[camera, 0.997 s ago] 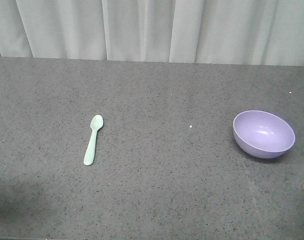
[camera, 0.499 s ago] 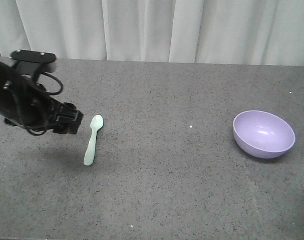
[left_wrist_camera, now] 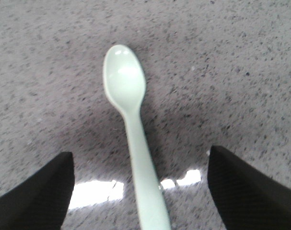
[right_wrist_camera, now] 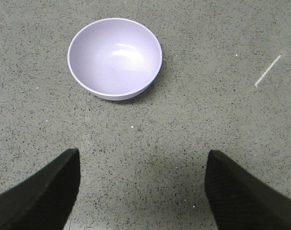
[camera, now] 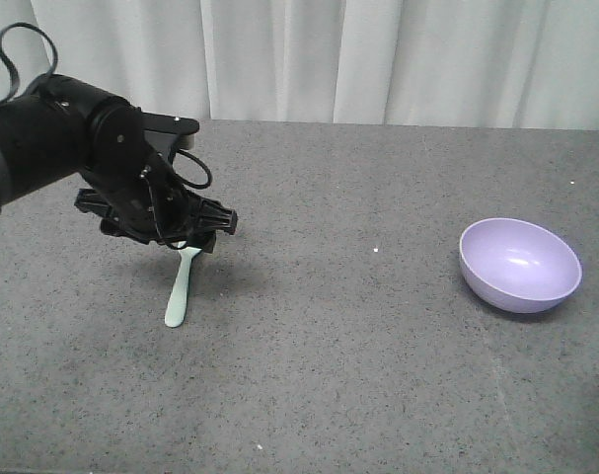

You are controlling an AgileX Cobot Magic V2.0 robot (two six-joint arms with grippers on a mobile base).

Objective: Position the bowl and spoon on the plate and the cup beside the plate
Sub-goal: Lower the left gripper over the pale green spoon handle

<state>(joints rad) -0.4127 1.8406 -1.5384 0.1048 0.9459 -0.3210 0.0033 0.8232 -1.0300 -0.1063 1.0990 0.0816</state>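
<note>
The mint-green spoon (camera: 178, 291) lies on the grey table at the left, handle toward me. My left gripper (camera: 187, 239) hangs over its head and hides it in the front view. In the left wrist view the spoon (left_wrist_camera: 125, 79) lies lengthwise between the jaws of the left gripper (left_wrist_camera: 139, 154), which stand wide open, one on each side of the handle and clear of it. The lavender bowl (camera: 521, 265) sits upright and empty at the right. In the right wrist view the bowl (right_wrist_camera: 115, 57) lies ahead of my open right gripper (right_wrist_camera: 143, 153). The plate and the cup are out of view.
A pale curtain (camera: 309, 59) hangs behind the table's far edge. A small white speck (camera: 376, 249) lies between spoon and bowl. A short white streak (right_wrist_camera: 267, 71) marks the tabletop to the right of the bowl.
The left arm came in from the left, moved right and now covers the spoon's head. Spoon and bowl have not moved.
</note>
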